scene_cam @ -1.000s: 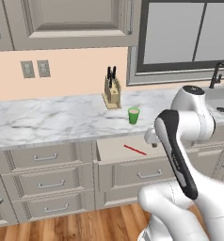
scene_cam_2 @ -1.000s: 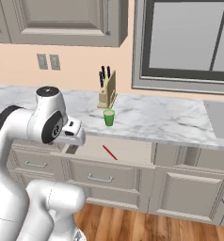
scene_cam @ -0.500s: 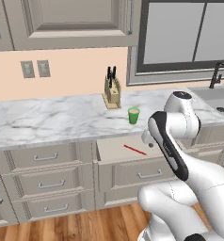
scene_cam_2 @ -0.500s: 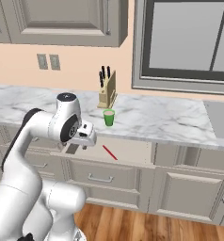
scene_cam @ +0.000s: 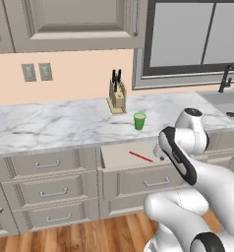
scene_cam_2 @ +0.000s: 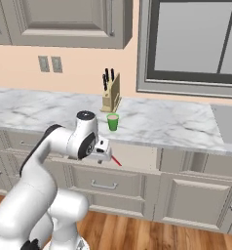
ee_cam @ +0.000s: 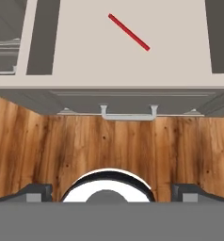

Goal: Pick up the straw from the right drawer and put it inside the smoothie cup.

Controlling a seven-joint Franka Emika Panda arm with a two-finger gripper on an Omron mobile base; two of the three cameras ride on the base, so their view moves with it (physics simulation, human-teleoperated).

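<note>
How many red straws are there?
1. The straw lies flat in the open drawer below the marble counter. Closed drawers may hide more.

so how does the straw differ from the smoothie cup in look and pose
The straw is a thin red stick; the smoothie cup is a short, green, tapered cup. The straw lies flat and slanted in the open right drawer; the smoothie cup stands upright on the marble counter above. Neither is held.

straw (ee_cam: 128, 31): red
smoothie cup (scene_cam: 139, 120): bright green, lighter rim
right drawer (ee_cam: 85, 56): plain beige inside, grey-beige front
counter (scene_cam: 50, 123): white marble, grey veins
knife block (scene_cam: 117, 97): light wood, black handles
floor (ee_cam: 109, 146): brown wood grain
</note>
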